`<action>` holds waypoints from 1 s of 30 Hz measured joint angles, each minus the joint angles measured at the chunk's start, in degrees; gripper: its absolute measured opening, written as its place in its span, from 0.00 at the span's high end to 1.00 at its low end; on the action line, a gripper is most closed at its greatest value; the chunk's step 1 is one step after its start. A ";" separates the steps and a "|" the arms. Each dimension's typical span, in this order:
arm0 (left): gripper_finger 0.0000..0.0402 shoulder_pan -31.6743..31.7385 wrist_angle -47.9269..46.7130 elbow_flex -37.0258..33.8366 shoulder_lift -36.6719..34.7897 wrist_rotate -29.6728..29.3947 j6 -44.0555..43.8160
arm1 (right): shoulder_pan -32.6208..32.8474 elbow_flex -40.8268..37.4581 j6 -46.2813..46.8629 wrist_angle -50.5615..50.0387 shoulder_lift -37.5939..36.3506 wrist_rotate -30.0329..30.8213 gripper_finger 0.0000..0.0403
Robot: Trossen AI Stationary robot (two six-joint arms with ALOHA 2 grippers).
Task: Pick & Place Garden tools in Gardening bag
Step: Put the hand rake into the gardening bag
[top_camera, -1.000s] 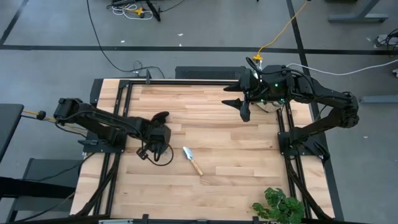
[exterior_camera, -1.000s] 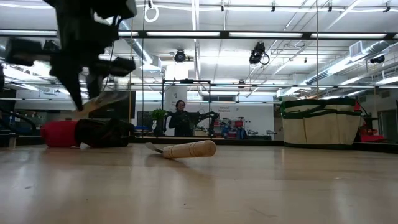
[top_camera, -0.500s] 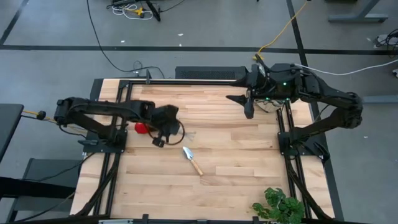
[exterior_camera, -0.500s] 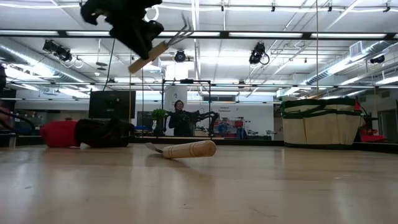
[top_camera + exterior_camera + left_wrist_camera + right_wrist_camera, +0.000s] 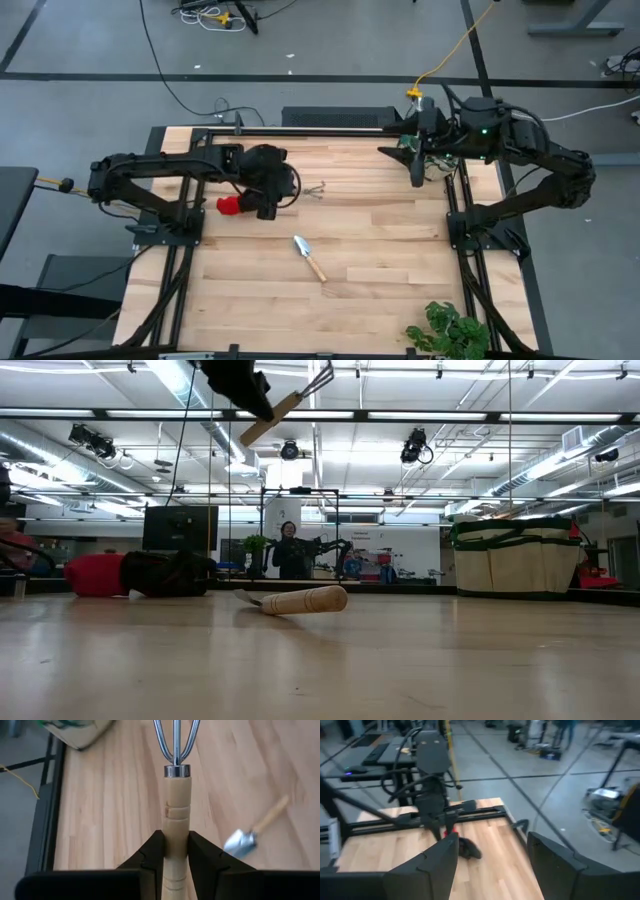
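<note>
on the left the red-and-black glove (image 5: pixel 231 205) lies on the surface (image 5: pixel 380 250), and just beside it the left tool (image 5: pixel 283 190) is raised above the wood, closed on the wooden handle of the rake (image 5: pixel 175 795), whose prongs point toward the right. the trowel (image 5: pixel 309 257) lies flat near the middle. at the far right edge the right tool (image 5: pixel 417 165) hangs wide and holding nothing, above the bag (image 5: pixel 516 555).

Two dark jointed arms with black cables and wedge-shaped black fingers (image 5: pixel 152 855).
</note>
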 joint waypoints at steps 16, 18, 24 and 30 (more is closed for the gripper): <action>0.82 1.64 14.88 3.53 0.00 3.26 -9.84 | 0.00 0.02 -2.12 0.00 -4.83 6.86 0.41; 0.82 2.50 16.99 3.55 0.00 4.49 -11.63 | -0.02 0.00 -2.16 -0.03 -5.05 7.36 0.41; 0.82 4.37 22.44 3.55 0.00 5.89 -14.63 | -0.02 0.02 -2.79 -0.57 -5.19 7.90 0.41; 0.82 5.86 26.67 3.55 0.00 5.80 -17.23 | -0.02 0.02 -3.35 -0.91 -5.49 7.90 0.41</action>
